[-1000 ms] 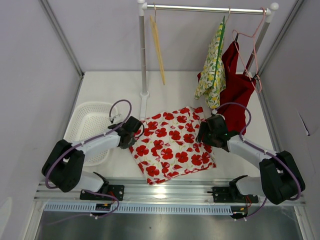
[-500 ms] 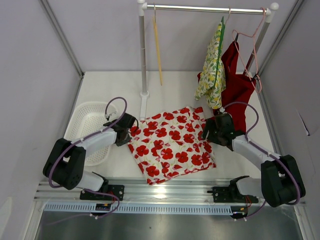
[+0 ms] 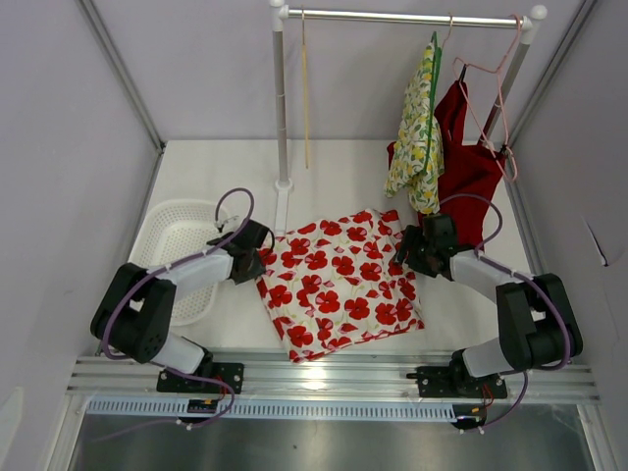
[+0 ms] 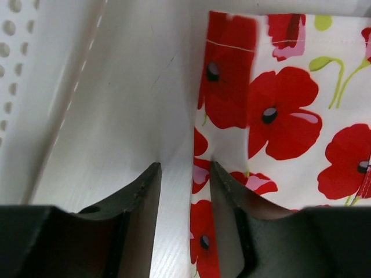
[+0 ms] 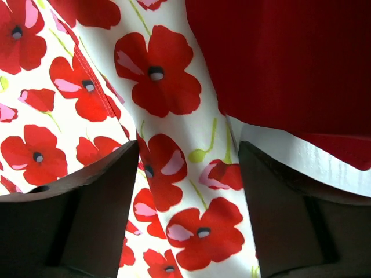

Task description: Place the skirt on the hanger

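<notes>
Light: bright, even, from overhead; shadows are faint and soft.
Glare: white hotspot on the metal rail (image 3: 314, 375).
Focus: top view is sharp; left tool (image 4: 184, 168) and right tool (image 5: 188, 147) are dark and slightly blurred close-up.

Cloth, plastic and metal on show there.
The skirt (image 3: 339, 285) was thin, matt cloth with a stitched hem. The table (image 3: 343, 177) under it gleamed smooth and white, the basket (image 3: 162, 235) was perforated white plastic, the rail (image 3: 402, 17) was polished metal, and the left gripper (image 4: 184, 174) was matt black plastic.
</notes>
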`<act>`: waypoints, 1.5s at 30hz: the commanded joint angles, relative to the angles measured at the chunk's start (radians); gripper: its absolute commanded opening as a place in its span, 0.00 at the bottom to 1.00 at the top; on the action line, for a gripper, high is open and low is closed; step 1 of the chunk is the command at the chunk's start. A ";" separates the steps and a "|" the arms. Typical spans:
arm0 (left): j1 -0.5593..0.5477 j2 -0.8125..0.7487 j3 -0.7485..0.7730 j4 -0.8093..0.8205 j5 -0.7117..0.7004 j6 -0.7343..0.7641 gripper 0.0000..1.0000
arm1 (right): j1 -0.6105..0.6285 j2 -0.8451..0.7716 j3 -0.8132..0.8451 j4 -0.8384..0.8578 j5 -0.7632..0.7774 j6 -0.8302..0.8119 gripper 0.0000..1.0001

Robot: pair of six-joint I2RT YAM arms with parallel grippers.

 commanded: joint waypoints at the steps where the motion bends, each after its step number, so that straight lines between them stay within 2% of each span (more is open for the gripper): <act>1: 0.000 0.022 0.029 0.030 0.021 0.011 0.41 | 0.011 0.010 0.018 0.035 -0.017 0.005 0.71; 4: 0.000 0.039 0.041 0.036 0.022 0.015 0.26 | 0.031 -0.001 0.006 0.037 0.000 0.013 0.60; 5: 0.000 0.042 0.044 0.037 0.027 0.018 0.16 | 0.036 -0.005 0.003 0.040 0.003 0.016 0.56; 7: 0.000 0.051 0.067 0.037 0.033 0.028 0.07 | 0.039 -0.013 -0.005 0.042 0.013 0.022 0.47; 8: 0.001 0.062 0.084 0.037 0.036 0.032 0.01 | 0.040 -0.014 -0.003 0.039 0.023 0.022 0.38; 10: 0.001 0.077 0.130 0.040 0.042 0.046 0.00 | 0.037 -0.010 0.009 0.032 0.031 0.021 0.28; 11: 0.001 0.100 0.141 0.040 0.048 0.058 0.00 | 0.037 -0.008 0.014 0.029 0.037 0.022 0.19; 13: 0.001 0.121 0.194 0.030 0.050 0.064 0.00 | 0.034 -0.008 0.029 0.020 0.039 0.021 0.12; 17: 0.000 0.123 0.231 0.027 0.062 0.066 0.00 | 0.020 -0.022 0.061 -0.014 0.082 0.005 0.08; 26: 0.000 0.117 0.296 -0.012 0.051 0.106 0.00 | -0.004 -0.074 0.077 -0.057 0.077 -0.013 0.06; 31: -0.006 -0.025 0.164 0.043 0.094 0.087 0.00 | 0.000 -0.114 0.034 -0.049 0.072 -0.013 0.06; 33: -0.008 -0.047 0.155 0.063 0.096 0.103 0.00 | -0.001 -0.120 0.021 -0.041 0.065 -0.009 0.06; 38: -0.008 -0.029 0.228 0.099 0.155 0.178 0.00 | 0.002 -0.119 0.040 -0.053 0.065 -0.007 0.04; 45: -0.031 -0.035 0.331 0.096 0.185 0.209 0.00 | -0.010 -0.194 0.066 -0.110 0.102 -0.016 0.05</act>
